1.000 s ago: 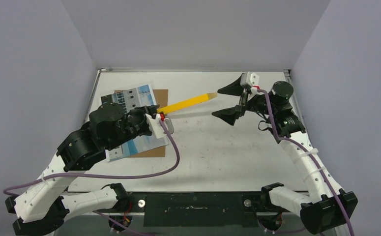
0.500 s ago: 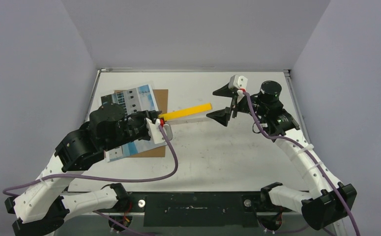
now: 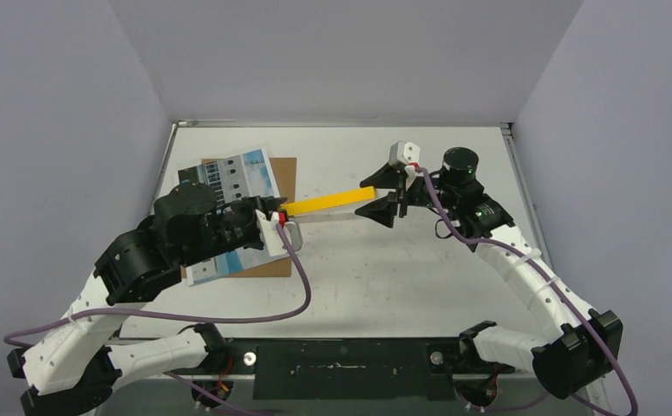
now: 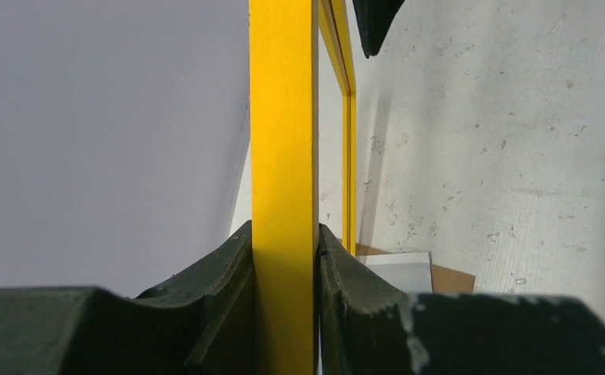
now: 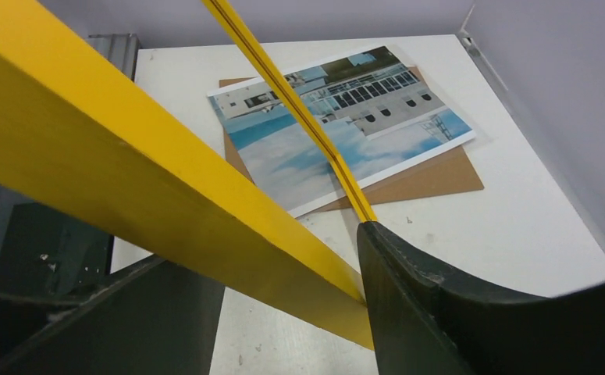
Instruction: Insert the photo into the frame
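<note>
The yellow frame [image 3: 328,202] hangs on edge above the table, running from left to right. My left gripper [image 3: 282,212] is shut on its left end; in the left wrist view both pads press the yellow bar [image 4: 283,156]. My right gripper [image 3: 377,199] straddles the frame's right end with its jaws open. In the right wrist view the right finger [image 5: 408,297] touches the bar [image 5: 127,172], and table shows between the bar and the left finger. The photo [image 3: 237,173] lies picture side up at the back left, partly under my left arm. It shows in the right wrist view [image 5: 338,133], partly hidden by the frame.
A brown backing panel [image 3: 284,169] lies under the photo, its edges sticking out to the right and front [image 5: 432,176]. Grey walls enclose the white table [image 3: 401,269] on three sides.
My right gripper has moved left to the frame's free end and its jaws have narrowed around it. The frame's right end has come down slightly. The left grip is unchanged.
</note>
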Motion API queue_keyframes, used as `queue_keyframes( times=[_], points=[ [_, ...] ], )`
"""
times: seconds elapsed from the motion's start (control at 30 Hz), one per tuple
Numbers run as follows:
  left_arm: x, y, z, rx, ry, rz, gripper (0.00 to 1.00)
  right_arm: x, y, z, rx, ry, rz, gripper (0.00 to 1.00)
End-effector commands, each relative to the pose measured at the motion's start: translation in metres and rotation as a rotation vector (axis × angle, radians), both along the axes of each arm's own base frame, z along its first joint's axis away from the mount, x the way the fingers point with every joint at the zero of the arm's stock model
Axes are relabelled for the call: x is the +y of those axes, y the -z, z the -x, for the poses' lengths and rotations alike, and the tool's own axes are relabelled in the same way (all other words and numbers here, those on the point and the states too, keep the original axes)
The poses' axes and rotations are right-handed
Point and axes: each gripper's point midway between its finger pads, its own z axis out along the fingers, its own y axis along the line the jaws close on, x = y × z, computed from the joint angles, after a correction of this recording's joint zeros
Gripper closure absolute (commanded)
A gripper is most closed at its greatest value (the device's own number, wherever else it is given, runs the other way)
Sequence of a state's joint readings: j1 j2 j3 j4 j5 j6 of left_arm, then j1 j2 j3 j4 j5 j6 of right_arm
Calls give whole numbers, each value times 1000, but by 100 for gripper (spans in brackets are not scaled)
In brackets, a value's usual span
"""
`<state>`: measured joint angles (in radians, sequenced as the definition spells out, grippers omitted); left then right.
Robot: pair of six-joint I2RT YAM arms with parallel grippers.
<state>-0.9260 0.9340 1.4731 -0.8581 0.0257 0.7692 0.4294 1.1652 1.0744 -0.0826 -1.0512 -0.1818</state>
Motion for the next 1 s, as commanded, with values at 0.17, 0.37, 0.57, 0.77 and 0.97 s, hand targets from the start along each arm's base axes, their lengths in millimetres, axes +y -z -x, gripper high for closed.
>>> queue_keyframes(
  times=[0.17, 0.37, 0.57, 0.77, 0.97],
  points=[
    [-1, -77, -3, -197, 0, 220, 100, 11, 4, 16, 1, -46, -12, 63],
    [6, -90, -19, -280, -96, 305, 94, 7, 2, 6, 65, 61, -40, 88],
    [6, -79, -34, -336, -155, 298, 65, 5, -1, -10, 144, 145, -71, 92],
    [12, -97, -48, -405, -249, 374, 3, -21, 15, -53, 385, 353, -66, 95],
    [17, -104, -53, -435, -280, 384, 4, -55, 43, -98, 564, 560, -11, 95]
  ],
)
